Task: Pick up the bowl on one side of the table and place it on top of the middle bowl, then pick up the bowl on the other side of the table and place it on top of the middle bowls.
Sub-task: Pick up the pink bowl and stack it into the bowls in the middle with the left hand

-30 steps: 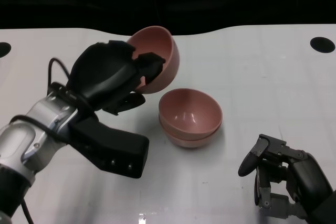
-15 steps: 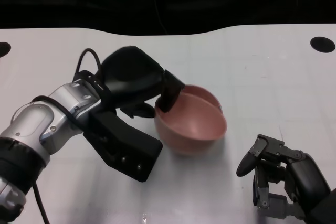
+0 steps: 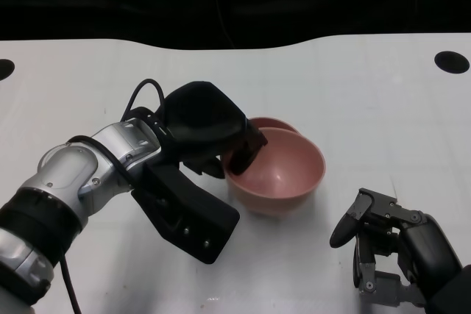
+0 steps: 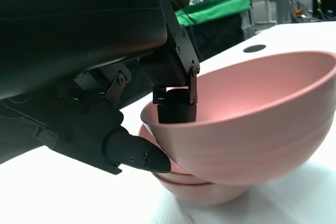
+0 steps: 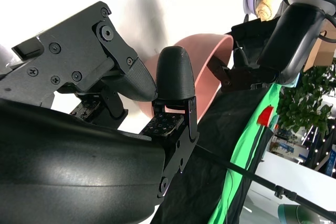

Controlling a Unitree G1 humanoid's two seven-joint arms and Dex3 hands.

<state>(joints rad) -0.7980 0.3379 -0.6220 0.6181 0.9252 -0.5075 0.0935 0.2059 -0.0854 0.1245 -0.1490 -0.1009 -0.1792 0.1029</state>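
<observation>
Top pink bowl gripped at its left rim by the left robot hand (fingers hooked inside the rim, thumb beneath), tilted on the stacked bowls at mid desk. Right robot hand well apart at near right, fingers curled on nothing.

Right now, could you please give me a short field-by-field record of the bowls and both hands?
held bowl: pink bowl, tilted, partly seated on the stack
stack: two nested pink bowls on the white table
left hand: left hand pinches the held bowl's rim, one of its fingers inside the bowl
right hand: right hand off to the side, fingers curled, holding nothing
released: not yet
</observation>
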